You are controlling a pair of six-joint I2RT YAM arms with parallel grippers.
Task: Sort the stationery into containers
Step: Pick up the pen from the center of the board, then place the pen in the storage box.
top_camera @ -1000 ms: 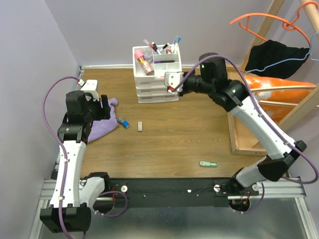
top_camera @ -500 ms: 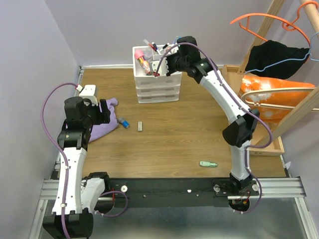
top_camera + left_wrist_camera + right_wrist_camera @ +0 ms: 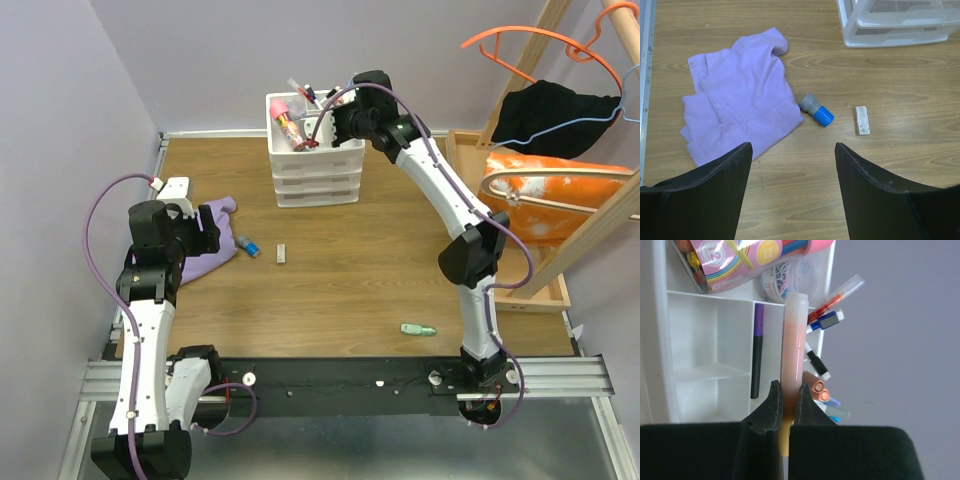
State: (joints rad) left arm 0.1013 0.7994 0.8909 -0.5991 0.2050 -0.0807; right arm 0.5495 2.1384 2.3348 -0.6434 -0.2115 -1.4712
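The green marker lies on the near desk, long axis left-right. The left claw hovers wide open, holding nothing, near the blue-capped stub just beside the purple cloth. At the far side, the right claw is pinched narrow on a pale pink pen, whose long axis points straight out from the claw over the white organiser.
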